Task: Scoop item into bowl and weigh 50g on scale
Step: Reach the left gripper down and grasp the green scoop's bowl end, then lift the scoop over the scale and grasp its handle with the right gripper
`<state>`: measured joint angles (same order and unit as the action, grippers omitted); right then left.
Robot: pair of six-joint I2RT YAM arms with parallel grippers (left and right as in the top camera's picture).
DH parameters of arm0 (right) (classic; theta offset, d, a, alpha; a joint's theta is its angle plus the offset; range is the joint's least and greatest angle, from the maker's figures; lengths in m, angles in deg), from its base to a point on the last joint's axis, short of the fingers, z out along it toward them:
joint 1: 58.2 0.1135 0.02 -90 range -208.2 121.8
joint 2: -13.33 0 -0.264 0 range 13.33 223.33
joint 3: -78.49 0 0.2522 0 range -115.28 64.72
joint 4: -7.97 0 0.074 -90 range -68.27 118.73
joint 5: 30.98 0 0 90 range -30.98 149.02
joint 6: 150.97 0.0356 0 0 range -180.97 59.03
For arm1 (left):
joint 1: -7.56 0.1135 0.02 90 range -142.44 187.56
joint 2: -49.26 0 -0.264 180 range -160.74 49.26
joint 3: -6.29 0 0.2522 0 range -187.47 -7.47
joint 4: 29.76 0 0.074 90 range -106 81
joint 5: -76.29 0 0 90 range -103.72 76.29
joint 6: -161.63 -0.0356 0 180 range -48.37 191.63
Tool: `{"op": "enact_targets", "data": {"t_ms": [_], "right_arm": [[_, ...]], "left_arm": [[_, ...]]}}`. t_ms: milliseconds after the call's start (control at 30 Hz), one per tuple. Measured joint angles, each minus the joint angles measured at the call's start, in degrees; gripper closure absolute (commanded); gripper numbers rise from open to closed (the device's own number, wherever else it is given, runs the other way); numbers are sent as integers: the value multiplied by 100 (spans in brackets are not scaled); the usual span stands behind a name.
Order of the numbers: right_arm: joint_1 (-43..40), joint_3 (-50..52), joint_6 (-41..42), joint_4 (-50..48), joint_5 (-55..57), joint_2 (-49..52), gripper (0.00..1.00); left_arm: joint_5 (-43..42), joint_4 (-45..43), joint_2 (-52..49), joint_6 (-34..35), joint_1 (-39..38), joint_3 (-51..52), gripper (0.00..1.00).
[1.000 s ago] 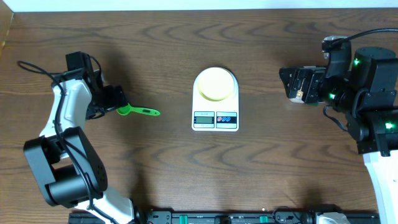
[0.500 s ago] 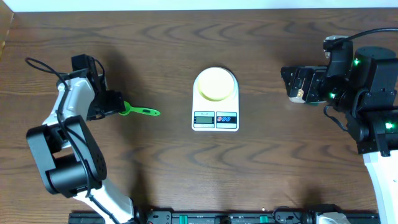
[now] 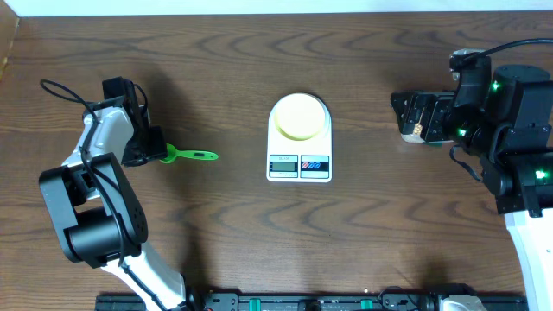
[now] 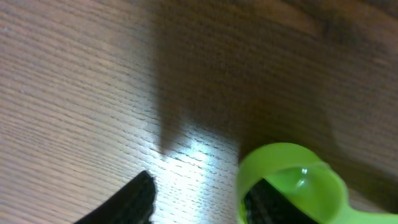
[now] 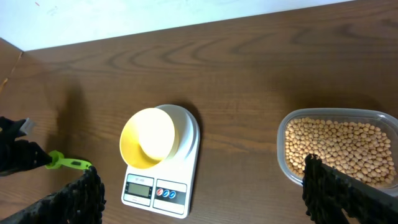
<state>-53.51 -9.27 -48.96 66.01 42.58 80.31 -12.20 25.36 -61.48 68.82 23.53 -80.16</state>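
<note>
Scoop point(image 3: 193, 155) at my left gripper point(image 3: 160, 149), handle toward scale point(image 3: 298, 149)
Overhead: I'm at its cup end; long axis runs right. Left wrist: jaws apart astride cup rim, nothing clamped. Right wrist: beans point(image 5: 339, 146) in tub point(image 5: 336, 114) beside my open, empty right gripper point(image 3: 399, 118); bowl point(image 5: 146, 137) on scale.

Left pincer point(image 3: 160, 154) lowered slightly, green scoop point(image 3: 192, 155) shifted left

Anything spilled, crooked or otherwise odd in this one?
Nothing spilled or damaged: the beans all sit inside the clear tub, and the bowl sits squarely on the scale. The green scoop lies flat by the left hand.
</note>
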Motion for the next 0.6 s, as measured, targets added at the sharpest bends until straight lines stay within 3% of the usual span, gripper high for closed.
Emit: {"op": "enact_targets", "data": {"t_ms": [100, 200, 300, 600], "right_arm": [[0, 0, 0, -9, -2, 0, 1], [0, 0, 0, -20, 0, 0, 1], [0, 0, 0, -24, -2, 0, 1], [0, 0, 0, -33, 0, 0, 1]], "left_arm": [[11, -42, -2, 28, 0, 0, 81], [15, -85, -2, 46, 0, 0, 89], [13, -94, -2, 90, 0, 0, 92], [-149, -214, -2, 149, 0, 0, 92]]}}
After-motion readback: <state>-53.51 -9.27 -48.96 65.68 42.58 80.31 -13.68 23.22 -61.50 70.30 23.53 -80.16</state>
